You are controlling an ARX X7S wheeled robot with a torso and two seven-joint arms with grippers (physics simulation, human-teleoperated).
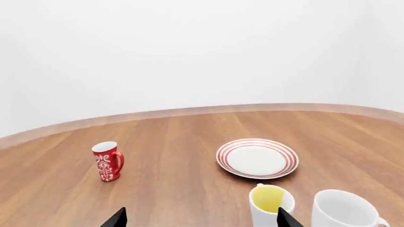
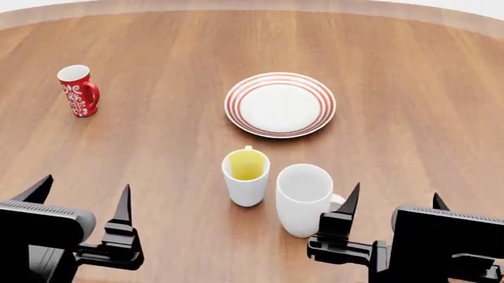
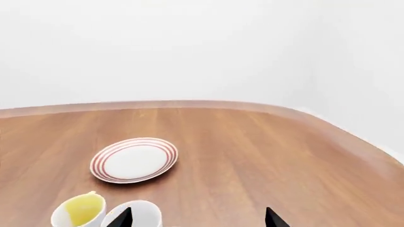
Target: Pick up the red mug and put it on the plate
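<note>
The small, tall red mug with a white floral pattern and a red handle stands upright on the brown wooden surface, far out on the robot's left and well apart from everything else. It looks like glazed ceramic: stiff, probably light for its size, smooth enough to slip, and likely to chip if dropped. Being narrow and tall, it would tip easily if nudged near the rim, so the safest hold is probably across the body at mid-height, with the jaws clear of the handle, which points toward the plate side. The round white plate with red concentric rings lies flat near the middle, bare and well apart from the red mug. Between the two is open wood, so a carry across meets nothing. The white mug with a yellow inside and the larger plain white mug stand just beside each other nearer the robot, below that path. The left gripper hangs low with its jaws spread and empty; the right gripper is likewise spread and holds nothing, close to the plain white mug. The surface's curved far edge lies well beyond the red mug.
</note>
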